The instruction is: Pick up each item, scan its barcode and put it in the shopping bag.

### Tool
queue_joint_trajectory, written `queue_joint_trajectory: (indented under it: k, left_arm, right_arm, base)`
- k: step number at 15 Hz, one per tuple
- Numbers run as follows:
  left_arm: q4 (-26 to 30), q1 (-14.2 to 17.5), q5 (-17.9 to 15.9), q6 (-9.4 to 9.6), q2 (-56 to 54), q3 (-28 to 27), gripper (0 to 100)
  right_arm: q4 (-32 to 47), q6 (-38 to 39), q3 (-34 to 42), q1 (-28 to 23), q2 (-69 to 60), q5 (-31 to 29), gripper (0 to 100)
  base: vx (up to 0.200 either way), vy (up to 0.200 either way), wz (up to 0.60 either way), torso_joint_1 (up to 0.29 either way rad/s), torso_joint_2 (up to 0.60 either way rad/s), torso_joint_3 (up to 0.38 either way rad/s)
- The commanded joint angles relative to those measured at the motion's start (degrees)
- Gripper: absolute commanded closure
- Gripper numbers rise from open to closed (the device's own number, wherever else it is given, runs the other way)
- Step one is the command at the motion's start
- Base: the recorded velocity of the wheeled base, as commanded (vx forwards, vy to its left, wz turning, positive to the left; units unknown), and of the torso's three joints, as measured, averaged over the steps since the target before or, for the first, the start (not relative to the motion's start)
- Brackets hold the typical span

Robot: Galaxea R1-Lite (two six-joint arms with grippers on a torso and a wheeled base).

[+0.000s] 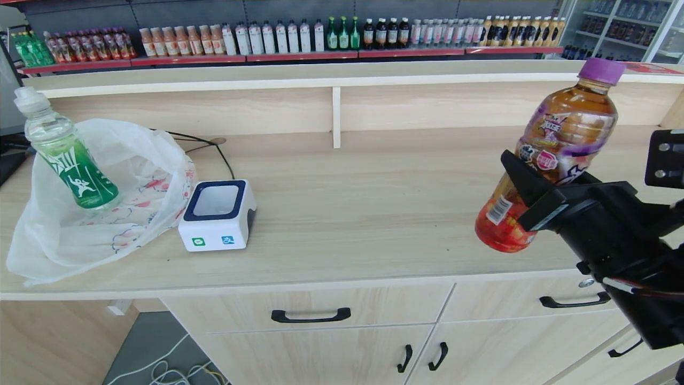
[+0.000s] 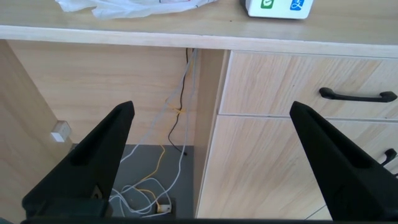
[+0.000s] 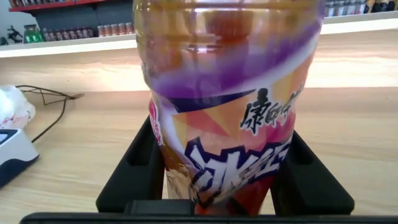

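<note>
Head view puts the right tool [image 1: 537, 187] at the right, raised over the worktop [image 1: 374, 214] and pinching the purple-capped bottle [image 1: 561, 139] across its lower body. The bottle hangs clear of the surface, cap leaning far-right. Its barcode [image 1: 499, 209] sits low on the label, facing near-left. Picking up looks done, so scanning is the step in hand. The arm would next need to carry the bottle well left to the scanner [image 1: 218, 214] and turn the barcode toward its upturned window. Just left of that lies the shopping bag [image 1: 123, 235], a green bottle [image 1: 67, 155] upright at it. The left tool [image 2: 211, 109] hangs spread and empty above and out past the worktop's near edge.
</note>
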Motion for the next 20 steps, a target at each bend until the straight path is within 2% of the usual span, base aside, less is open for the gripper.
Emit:
queue_joint_trajectory:
  k: [1,5,7,16,20]
  left_arm:
    - [0.0,0.0,0.1,0.02,0.0,0.0,0]
    - [0.0,0.0,0.1,0.11,0.0,0.0,0]
    - [0.0,0.0,0.1,0.02,0.0,0.0,0]
    - [0.0,0.0,0.1,-0.16,0.0,0.0,0]
    - [0.0,0.0,0.1,-0.16,0.0,0.0,0]
  right_arm:
    - [-0.2,-0.1,-0.8,-0.1,0.4,0.0,100]
    - [-0.2,-1.6,-2.5,-0.1,1.1,-4.9,100]
    - [-0.2,-1.9,-2.8,-0.2,1.5,-5.0,100]
    - [-0.2,-3.1,-7.5,0.1,4.5,-4.9,100]
    - [-0.2,-2.9,-6.7,0.0,4.7,-4.9,100]
  base:
    - [0.0,0.0,0.0,0.0,0.0,0.0]
    - [0.0,0.0,0.0,0.0,0.0,0.0]
    - [0.0,0.0,0.0,0.0,0.0,0.0]
    - [0.0,0.2,0.0,0.001,0.0,0.001]
    - [0.0,0.2,0.0,0.0,0.0,0.004]
